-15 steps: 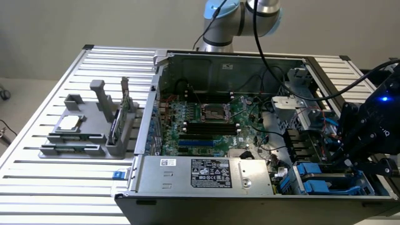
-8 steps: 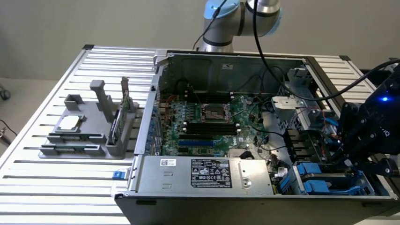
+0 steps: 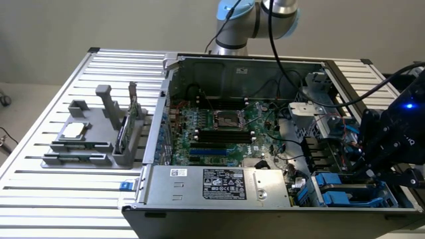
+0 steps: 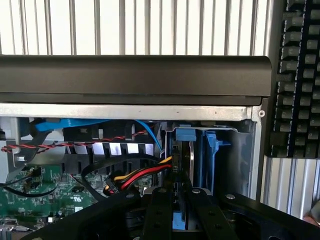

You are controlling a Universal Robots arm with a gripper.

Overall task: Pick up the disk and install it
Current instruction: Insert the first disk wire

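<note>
The disk (image 4: 190, 159) stands on edge in the drive bay (image 4: 240, 150) at the front corner of the open computer case (image 3: 232, 64), its silver side and blue rails showing between the bay walls. My gripper (image 4: 178, 200) is right over it, and the two black fingers (image 4: 157, 212) are just starting to open at the blue-edged end of the disk. In the exterior view my gripper (image 3: 391, 159) hangs at the right, over the blue-railed bay (image 3: 339, 191) at the case's front right corner.
Red, yellow and black cables (image 4: 142, 175) run beside the bay over the motherboard (image 3: 219, 129). The power supply (image 3: 219, 183) lies along the case's front. On the exterior view's left, a grey holder (image 3: 93, 144) carries a processor chip (image 3: 73, 130) and a memory stick (image 3: 123, 130). A keyboard (image 4: 297, 75) lies past the case.
</note>
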